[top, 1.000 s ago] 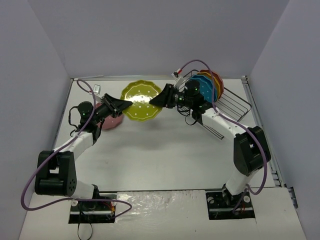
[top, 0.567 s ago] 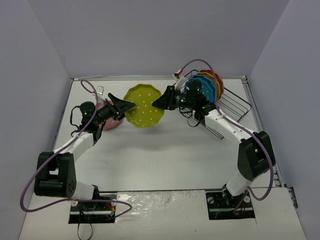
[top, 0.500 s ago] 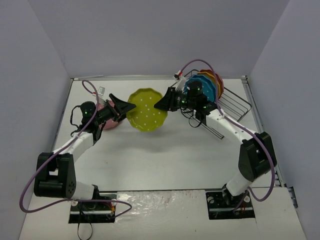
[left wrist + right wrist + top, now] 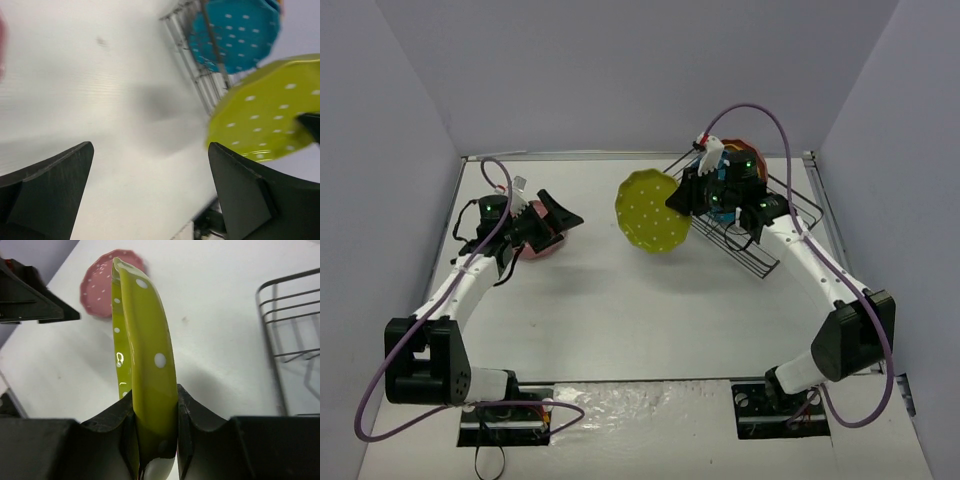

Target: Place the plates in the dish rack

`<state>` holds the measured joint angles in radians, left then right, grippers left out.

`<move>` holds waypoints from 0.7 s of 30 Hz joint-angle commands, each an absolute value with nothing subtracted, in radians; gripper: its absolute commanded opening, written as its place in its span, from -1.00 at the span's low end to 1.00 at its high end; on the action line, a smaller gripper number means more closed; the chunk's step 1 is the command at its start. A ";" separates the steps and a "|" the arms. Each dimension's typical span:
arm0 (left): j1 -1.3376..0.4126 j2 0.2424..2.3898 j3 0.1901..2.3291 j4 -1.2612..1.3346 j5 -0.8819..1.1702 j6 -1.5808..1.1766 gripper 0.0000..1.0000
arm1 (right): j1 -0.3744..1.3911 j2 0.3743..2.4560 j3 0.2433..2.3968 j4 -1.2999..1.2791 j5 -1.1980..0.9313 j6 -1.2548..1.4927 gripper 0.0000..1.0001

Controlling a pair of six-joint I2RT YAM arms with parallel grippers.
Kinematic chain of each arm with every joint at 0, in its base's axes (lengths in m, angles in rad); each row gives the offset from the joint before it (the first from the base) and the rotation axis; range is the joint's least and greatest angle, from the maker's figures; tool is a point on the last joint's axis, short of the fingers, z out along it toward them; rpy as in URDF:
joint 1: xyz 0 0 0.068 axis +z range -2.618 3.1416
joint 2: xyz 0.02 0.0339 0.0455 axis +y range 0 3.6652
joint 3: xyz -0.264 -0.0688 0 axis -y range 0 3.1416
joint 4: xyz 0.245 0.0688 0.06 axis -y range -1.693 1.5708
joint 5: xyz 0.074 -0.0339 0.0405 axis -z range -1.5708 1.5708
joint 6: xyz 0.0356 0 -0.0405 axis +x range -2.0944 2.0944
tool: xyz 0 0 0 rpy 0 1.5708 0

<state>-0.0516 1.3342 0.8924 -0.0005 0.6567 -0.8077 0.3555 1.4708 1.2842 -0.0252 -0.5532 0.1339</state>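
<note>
From above, the left hand hangs over the left part of the white desk with its jaws spread apart, gripping nothing. The pink plate lies flat on the desk just beneath and behind it. The right hand is clamped on the right rim of the lime green plate, which is held up on edge, clear of the desk, just left of the dish rack. The rack sits at the far right of the desk, and the right arm hides most of what it holds.

In the left wrist view, the left hand's two black fingers stand wide apart with only bare desk between them. The lime green plate is at the right, and beyond it the teal blue plate stands upright in the dish rack.

In the right wrist view, the right hand pinches the lime green plate edge-on, with a finger pressed on each face. The pink plate lies on the desk beyond, the left hand is at the far left, and the dish rack shows at the right.
</note>
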 commanded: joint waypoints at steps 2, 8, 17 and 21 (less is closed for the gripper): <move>-0.039 1.243 1.077 -0.516 0.161 -0.481 0.94 | 0.290 1.347 1.397 0.064 -0.391 -0.191 -1.00; -0.031 1.208 1.043 -0.586 -0.020 -0.420 0.94 | 0.253 1.366 1.423 0.081 -0.249 -0.466 -1.00; -0.025 1.217 0.964 -0.544 -0.071 -0.419 0.94 | 0.177 1.507 1.533 0.107 -0.249 -0.628 -1.00; -0.010 1.230 0.968 -0.539 -0.065 -0.416 0.94 | 0.163 1.564 1.552 0.112 -0.248 -0.632 -1.00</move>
<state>-0.0317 1.2329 0.9232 -0.5681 -0.0354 -0.4400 0.1761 1.5511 1.4611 -0.0747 -0.2562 -0.5729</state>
